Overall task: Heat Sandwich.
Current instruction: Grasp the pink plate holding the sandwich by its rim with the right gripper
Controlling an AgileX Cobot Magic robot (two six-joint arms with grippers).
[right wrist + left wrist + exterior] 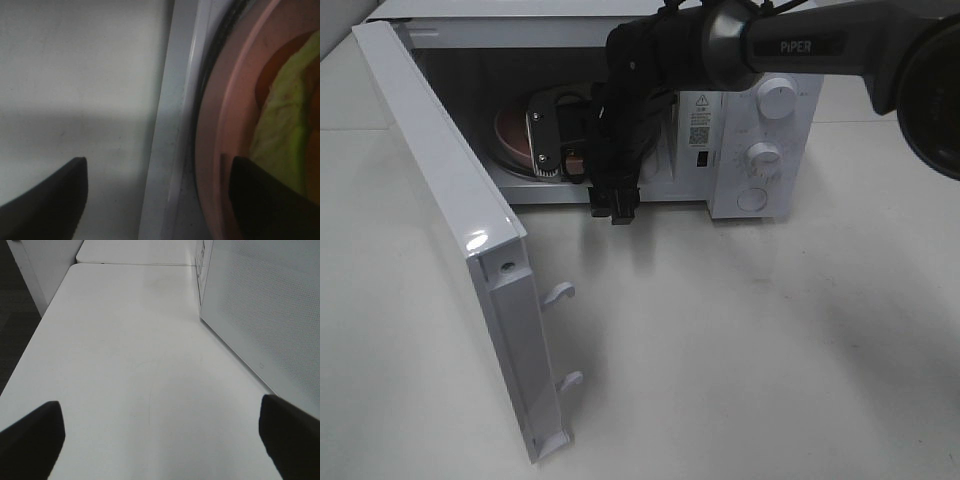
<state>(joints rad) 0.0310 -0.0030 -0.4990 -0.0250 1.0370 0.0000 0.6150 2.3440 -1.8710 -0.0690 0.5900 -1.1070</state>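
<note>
**Sandwich loaded, door not yet shut**

The sandwich (285,115) lies on its pink plate (225,100) inside the microwave (760,110), just behind the front sill, so we judge the loading done. Our right pincer (159,165) hangs there with jaws well apart, the plate's rim between them and nothing clamped. The door (450,200) stands wide, leaving that arm room. Our left pincer (160,405), spread wide and empty, hovers over the desk (770,350), clear of the work.
</note>
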